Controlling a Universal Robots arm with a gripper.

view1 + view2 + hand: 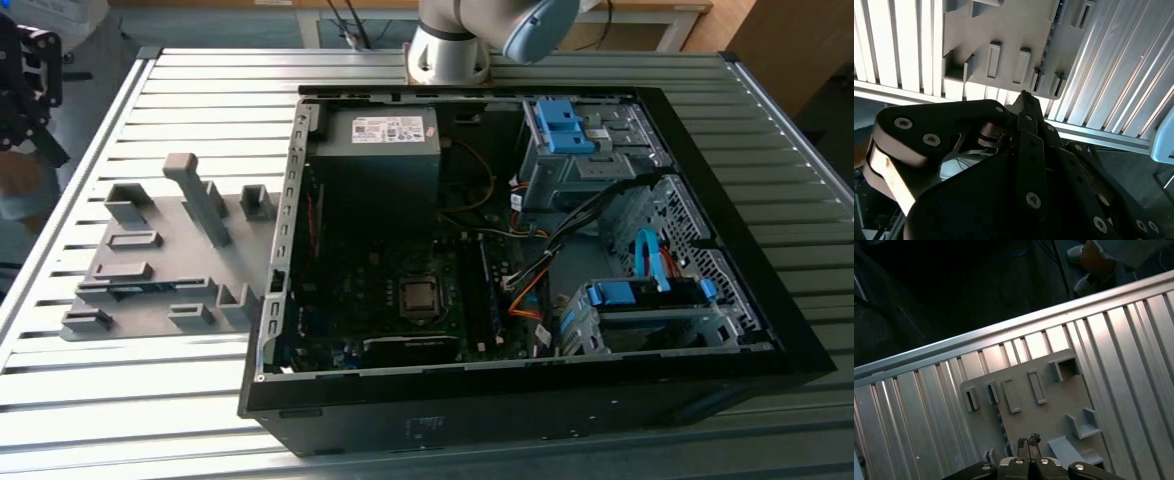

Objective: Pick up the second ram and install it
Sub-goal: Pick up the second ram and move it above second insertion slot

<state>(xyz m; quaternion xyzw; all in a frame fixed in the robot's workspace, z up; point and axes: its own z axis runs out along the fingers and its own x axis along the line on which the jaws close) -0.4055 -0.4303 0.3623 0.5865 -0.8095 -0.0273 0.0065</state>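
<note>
The second ram (pixel 1000 423) stands on its long edge in a slot of the grey holder plate (pixel 1054 405), showing as a thin dark strip. It also shows as a dark strip (pixel 1047 50) in the second wrist view, and lies low on that plate (pixel 134 288) in the exterior view. My gripper (pixel 1028 441) hangs well above the plate with its fingertips pressed together and nothing between them. In the second wrist view the gripper (pixel 1024 95) tapers to a closed point. The black tool head (pixel 27 80) hangs at the exterior view's left edge.
An open computer case (pixel 534 400) lies on the slatted metal table (pixel 160 420), at the exterior view's right of the holder plate. Grey blocks and a tall post (pixel 200 195) rise from the plate. A person's shoe (pixel 1089 260) shows beyond the table edge.
</note>
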